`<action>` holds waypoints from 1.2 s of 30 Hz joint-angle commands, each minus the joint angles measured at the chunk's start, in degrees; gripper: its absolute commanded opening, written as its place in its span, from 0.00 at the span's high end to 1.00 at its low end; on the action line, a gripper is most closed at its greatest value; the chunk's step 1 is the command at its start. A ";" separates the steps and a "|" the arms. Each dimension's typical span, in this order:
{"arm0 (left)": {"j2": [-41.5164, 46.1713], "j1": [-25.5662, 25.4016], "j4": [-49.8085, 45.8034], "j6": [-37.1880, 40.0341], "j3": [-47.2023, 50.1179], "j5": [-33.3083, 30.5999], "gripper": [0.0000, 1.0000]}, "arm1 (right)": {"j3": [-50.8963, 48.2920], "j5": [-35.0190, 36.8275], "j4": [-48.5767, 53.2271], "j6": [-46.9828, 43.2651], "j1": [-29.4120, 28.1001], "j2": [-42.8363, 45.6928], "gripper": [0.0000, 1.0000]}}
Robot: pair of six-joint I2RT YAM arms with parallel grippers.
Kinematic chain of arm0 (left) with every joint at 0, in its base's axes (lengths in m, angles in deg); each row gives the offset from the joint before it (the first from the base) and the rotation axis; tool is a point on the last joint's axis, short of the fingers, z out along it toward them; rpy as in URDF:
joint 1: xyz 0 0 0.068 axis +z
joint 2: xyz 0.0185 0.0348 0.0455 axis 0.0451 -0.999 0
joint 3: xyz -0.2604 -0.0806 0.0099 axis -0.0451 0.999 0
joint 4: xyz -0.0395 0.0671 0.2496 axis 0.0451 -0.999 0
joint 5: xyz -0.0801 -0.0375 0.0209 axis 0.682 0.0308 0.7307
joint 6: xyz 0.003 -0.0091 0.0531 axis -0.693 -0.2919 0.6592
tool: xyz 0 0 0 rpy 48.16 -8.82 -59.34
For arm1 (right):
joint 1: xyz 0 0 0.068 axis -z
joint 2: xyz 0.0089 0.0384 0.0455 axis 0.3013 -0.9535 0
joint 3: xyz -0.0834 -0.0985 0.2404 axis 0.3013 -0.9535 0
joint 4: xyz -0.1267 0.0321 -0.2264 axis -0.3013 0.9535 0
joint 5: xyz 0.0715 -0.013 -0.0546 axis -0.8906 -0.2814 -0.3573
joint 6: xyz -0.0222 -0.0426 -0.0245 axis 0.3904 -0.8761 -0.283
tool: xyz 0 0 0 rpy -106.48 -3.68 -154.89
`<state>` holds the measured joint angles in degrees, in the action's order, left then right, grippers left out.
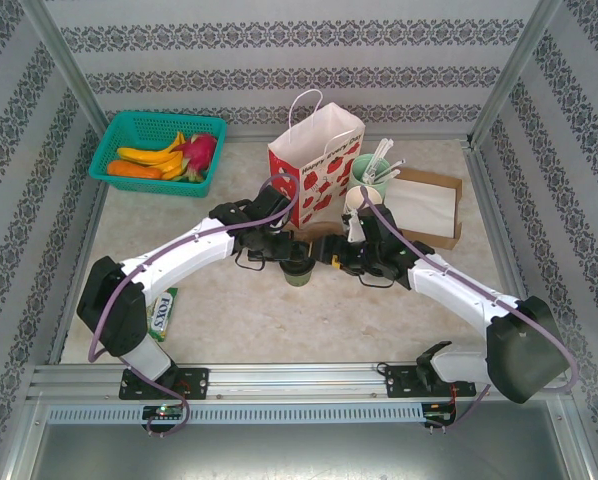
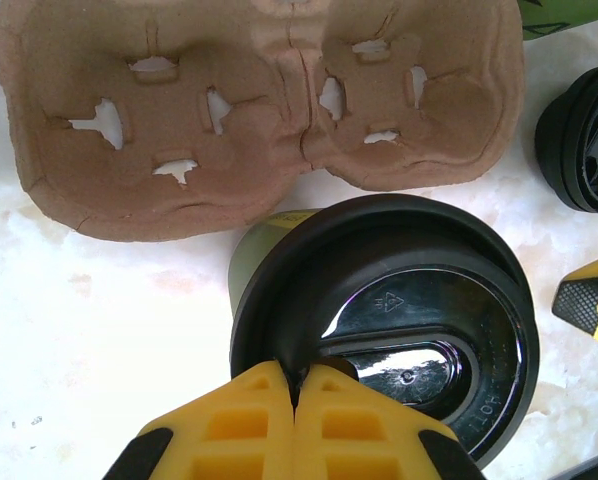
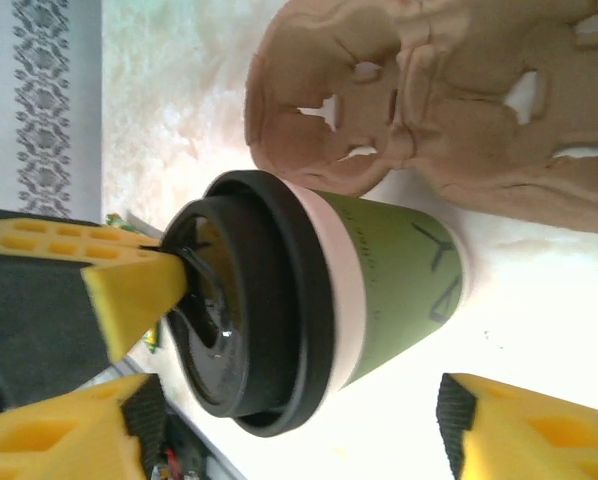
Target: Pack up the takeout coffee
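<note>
Takeout coffee (image 3: 399, 290) on pale marbled table (image 1: 239, 320); left gripper (image 2: 297, 390) pressed together, right gripper (image 3: 301, 405) spread.

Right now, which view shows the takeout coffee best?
Right wrist: the takeout coffee shows whole and side-on, with the green wall and cream rim sharp. Left wrist looks straight down on its black lid, with only a sliver of wall beside it. Top external shows it small and partly covered.

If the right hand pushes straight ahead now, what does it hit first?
The takeout coffee: it stands dead ahead, in line with the gap between the right hand's open fingers. The pulp carrier lies beyond. Depth is unclear.
</note>
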<state>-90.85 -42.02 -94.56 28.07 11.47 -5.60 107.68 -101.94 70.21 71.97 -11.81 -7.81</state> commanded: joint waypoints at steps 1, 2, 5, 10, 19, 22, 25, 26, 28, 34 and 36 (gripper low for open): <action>-2.19 -1.16 -5.02 0.77 -0.92 -1.58 1.00 | 0.34 0.21 2.03 -0.38 0.34 -0.16 0.38; -2.20 -1.16 -4.97 0.72 -1.03 -1.62 1.00 | 0.33 -0.15 1.83 -0.38 0.33 -0.29 0.42; -2.20 -1.19 -4.72 0.75 -1.00 -1.59 1.00 | 0.65 -1.07 1.47 -0.64 0.34 -0.94 0.50; -2.61 -1.25 -4.73 0.72 -1.20 -1.32 1.00 | 1.96 -2.00 0.80 -0.82 0.26 -2.46 0.55; -3.07 -1.33 -4.85 0.98 -1.86 -1.32 1.00 | 1.96 -2.46 1.27 -0.87 -0.14 -4.27 0.60; -3.24 -1.34 -4.85 0.98 -1.94 -1.32 1.00 | 1.69 -2.28 1.66 -0.90 -0.45 -4.80 0.63; -3.32 -1.32 -4.82 0.93 -1.95 -1.32 1.00 | 1.98 -1.28 3.18 -1.34 -0.63 -5.50 0.66; -3.34 -1.34 -4.83 0.90 -1.95 -1.32 1.00 | 2.08 -1.05 3.61 -1.53 -0.61 -5.75 0.67; -3.34 -1.43 -4.78 1.05 -1.97 -1.24 1.00 | 2.22 -0.59 4.39 -1.62 -0.80 -6.28 0.68; -3.51 -1.43 -4.77 1.12 -2.12 -1.02 1.00 | 4.14 0.77 7.45 -2.34 -1.83 -7.99 0.71; -3.59 -1.43 -4.74 1.17 -2.12 -0.97 1.00 | 4.70 1.72 8.55 -2.33 -2.20 -8.26 0.71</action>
<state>-92.36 -42.40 -96.14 28.13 9.50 -6.40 111.58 -102.62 74.40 71.01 -12.75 -14.41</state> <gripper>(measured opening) 0.049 0.291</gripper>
